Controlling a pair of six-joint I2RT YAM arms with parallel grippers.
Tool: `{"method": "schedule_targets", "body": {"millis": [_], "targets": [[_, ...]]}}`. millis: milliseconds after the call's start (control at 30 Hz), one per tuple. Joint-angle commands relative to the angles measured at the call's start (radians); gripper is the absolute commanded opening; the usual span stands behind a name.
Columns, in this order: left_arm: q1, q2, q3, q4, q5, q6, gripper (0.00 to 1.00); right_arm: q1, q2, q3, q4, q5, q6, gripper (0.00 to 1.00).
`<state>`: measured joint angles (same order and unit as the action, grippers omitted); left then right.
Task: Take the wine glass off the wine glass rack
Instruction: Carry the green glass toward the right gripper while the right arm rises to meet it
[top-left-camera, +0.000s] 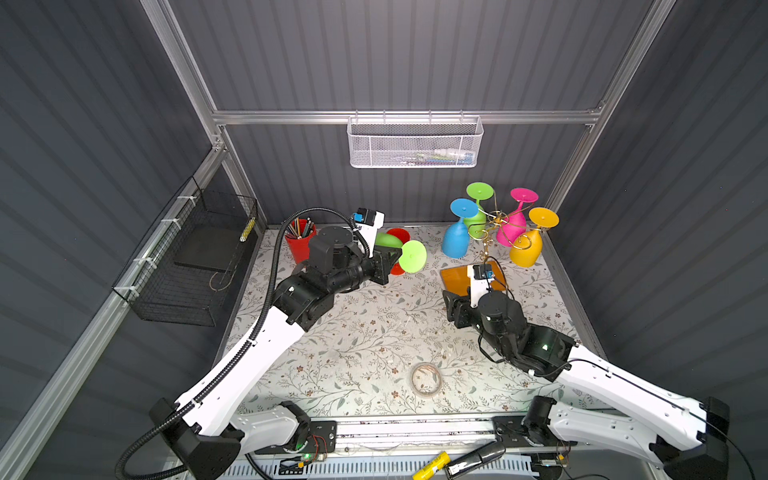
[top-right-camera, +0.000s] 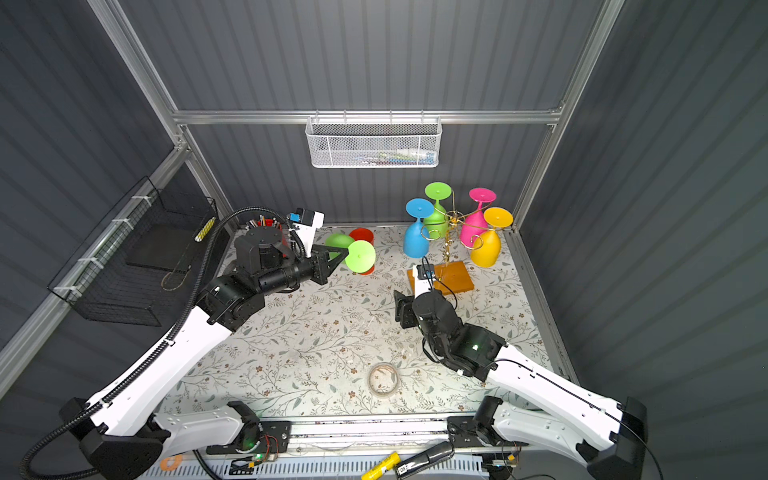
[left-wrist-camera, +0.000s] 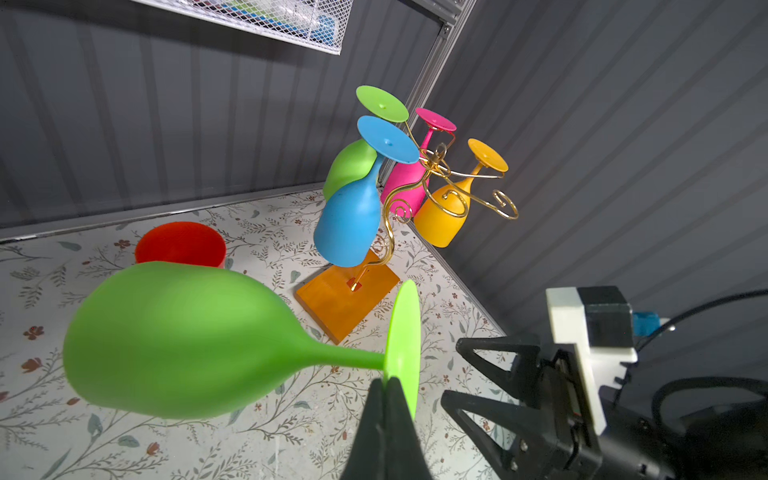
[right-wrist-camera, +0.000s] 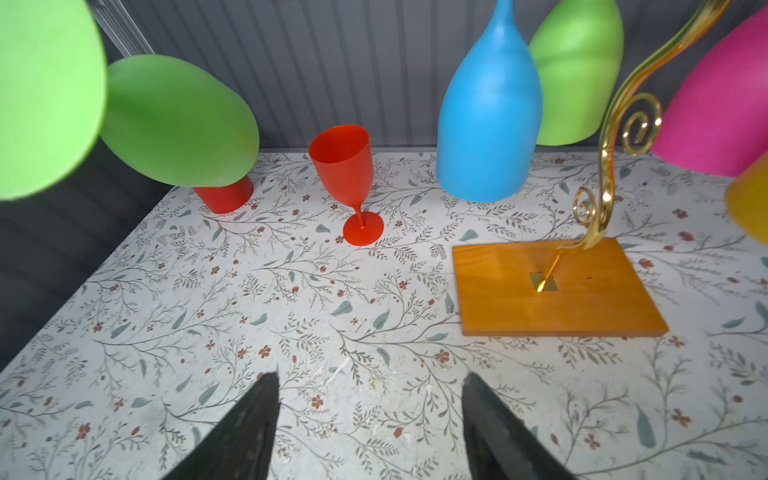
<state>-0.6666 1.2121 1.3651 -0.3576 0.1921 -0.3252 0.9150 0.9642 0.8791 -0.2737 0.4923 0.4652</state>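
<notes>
The left gripper (left-wrist-camera: 388, 384) is clamped shut on the lime-green plastic wine glass (left-wrist-camera: 183, 336), pinching the rim of its flat round foot edge-on between the two black jaws. The stem and bowl stick out sideways from the jaws, so the glass lies roughly level in the air above the floral-patterned tabletop (top-left-camera: 357, 340). In both top views the held glass hangs left of centre near the back wall, its foot (top-left-camera: 412, 256) facing the camera and its bowl partly covering a red plastic goblet (right-wrist-camera: 343, 166) that stands upright on the table below it. The glass is clear of the gold wire wine glass rack (top-left-camera: 496, 222), which stands well to its right in the back right corner on a rectangular orange-brown wooden base (right-wrist-camera: 552, 286). Four glasses hang upside down by their feet from the rack's curled arms: a blue one (top-left-camera: 455, 241), a second green one (top-left-camera: 478, 208), a pink one (top-left-camera: 515, 224) and a yellow one (top-left-camera: 528, 245). The right gripper (right-wrist-camera: 370, 376) has its jaws spread wide with nothing between them. It is held well above the table just in front of the wooden base, apart from it, and points toward the back wall. A red cup of pencils (top-left-camera: 300, 243) stands at the back left, beside the left arm.
</notes>
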Motion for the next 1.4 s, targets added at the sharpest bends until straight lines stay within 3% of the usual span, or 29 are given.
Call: {"method": "schedule_targets", "body": {"millis": [0,200,500,733,1133,1367], "targets": [[-0.001,-0.034,0.000,-0.009,-0.026,0.138,0.00,-0.011,0.001,0.061,-0.090,-0.063,0.118,0.70],[-0.021,-0.061,0.001,-0.050,-0.050,0.264,0.00,-0.041,-0.011,0.121,-0.109,-0.145,0.217,0.70],[-0.170,-0.062,-0.035,-0.046,-0.256,0.432,0.00,-0.175,0.021,0.248,-0.263,-0.369,0.422,0.67],[-0.233,-0.048,-0.072,-0.003,-0.384,0.508,0.00,-0.234,0.044,0.298,-0.265,-0.486,0.518,0.66],[-0.372,-0.053,-0.166,0.123,-0.641,0.694,0.00,-0.268,0.135,0.379,-0.253,-0.590,0.713,0.62],[-0.415,-0.061,-0.239,0.223,-0.702,0.801,0.00,-0.272,0.184,0.392,-0.237,-0.617,0.789,0.63]]}}
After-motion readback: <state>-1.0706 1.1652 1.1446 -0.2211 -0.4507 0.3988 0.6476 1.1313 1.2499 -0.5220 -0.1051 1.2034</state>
